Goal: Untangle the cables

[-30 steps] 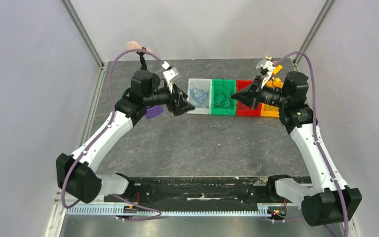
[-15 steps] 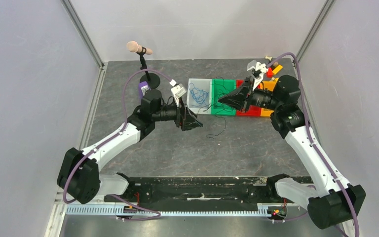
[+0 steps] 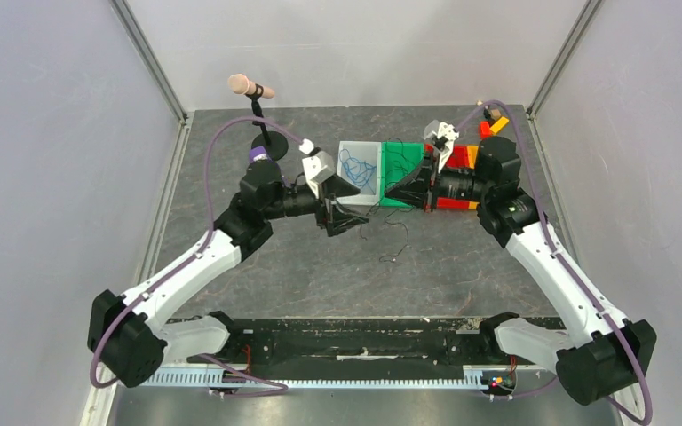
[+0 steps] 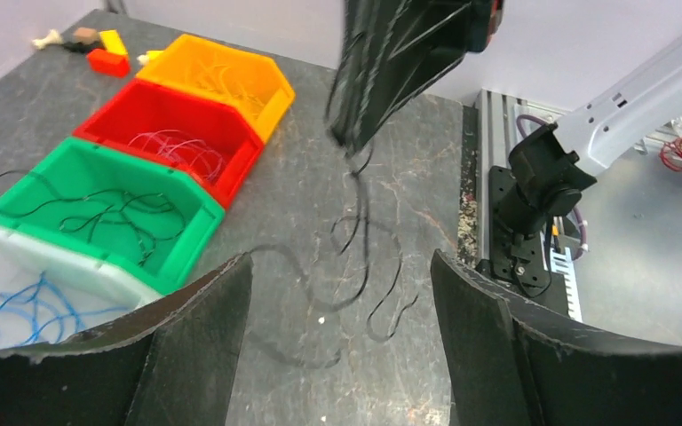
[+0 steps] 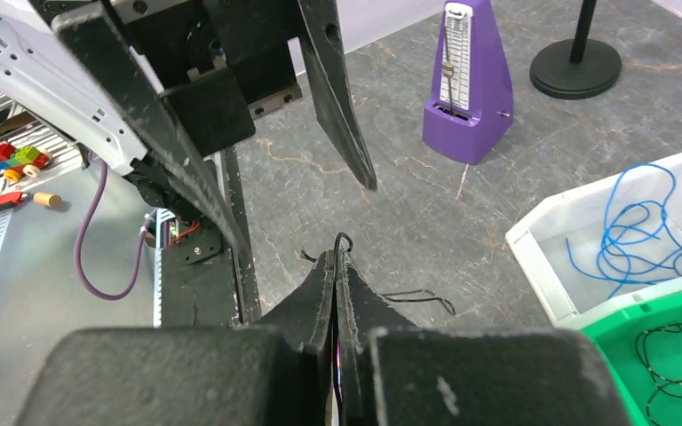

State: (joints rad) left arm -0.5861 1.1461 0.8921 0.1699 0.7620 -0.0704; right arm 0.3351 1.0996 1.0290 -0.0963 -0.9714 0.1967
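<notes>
1. Right claw [image 4: 348,142] is pressing its fingers tight together, pinching a black cable [image 4: 360,204] right at the tip.
2. That cable is dangling straight down from the tip and curling in loose loops on the table [image 4: 302,204] below it.
3. Left claw [image 4: 339,259] is sitting spread wide, facing the right one and gripping nothing. The loops are lying just past its fingers.
4. Blue cables [image 4: 18,306] are lying in the clear bin [image 4: 49,259] right beside the left claw, and other black cables [image 4: 115,213] in the green bin [image 4: 186,235] by the right claw's tip.

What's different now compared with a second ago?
The right claw, shut on a black cable, moved left, dragging it farther onto the table. The open left claw drew back from the white bin toward it. The bins stayed put.
</notes>
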